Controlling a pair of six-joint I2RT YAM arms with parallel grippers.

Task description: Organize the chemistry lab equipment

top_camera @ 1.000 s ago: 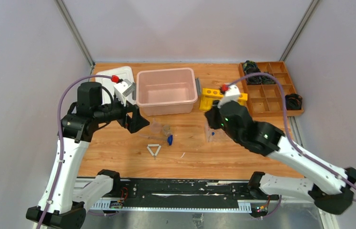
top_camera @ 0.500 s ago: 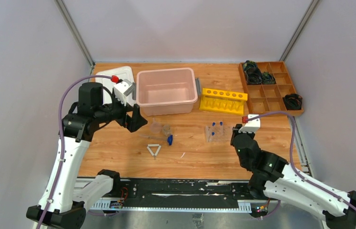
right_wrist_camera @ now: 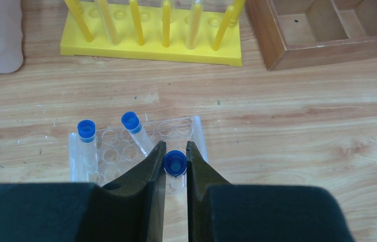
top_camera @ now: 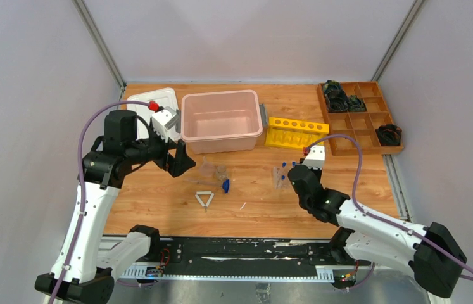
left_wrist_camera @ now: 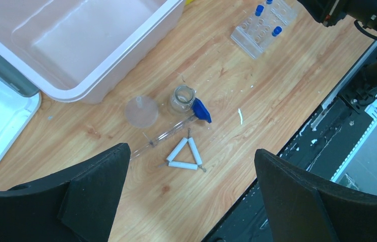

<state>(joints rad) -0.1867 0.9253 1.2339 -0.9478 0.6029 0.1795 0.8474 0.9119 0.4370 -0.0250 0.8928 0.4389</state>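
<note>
Pale walls close in your wooden table (top_camera: 252, 209), with the arms' bases at its near edge. Your right gripper (right_wrist_camera: 175, 146) is clamped on a blue-capped tube (right_wrist_camera: 175, 162), a finger pressed against each side of the cap, right over the near wells of the clear tube tray (right_wrist_camera: 192, 127); you cannot tell whether the tube's bottom sits in a well. Three more capped tubes (right_wrist_camera: 86, 130) stand in the tray, one of them leaning. Beyond the tray lies the yellow rack (right_wrist_camera: 151, 48), and a wooden compartment box (right_wrist_camera: 327, 30) is at the far right. Your left gripper (top_camera: 180, 158) hangs above the table with its jaws spread wide and nothing between them. Beneath it you see the white triangle frame (left_wrist_camera: 182, 165) lying flat, a thin clear rod (left_wrist_camera: 168, 133) just beside it, a small glass beaker (left_wrist_camera: 182, 98) upright, a clear funnel (left_wrist_camera: 142, 111) mouth-down next to the beaker, and a blue piece (left_wrist_camera: 201, 110) touching the rod's end. Behind them sits the pink bin (left_wrist_camera: 125, 65), with a white tray (left_wrist_camera: 4, 116) to its left.
</note>
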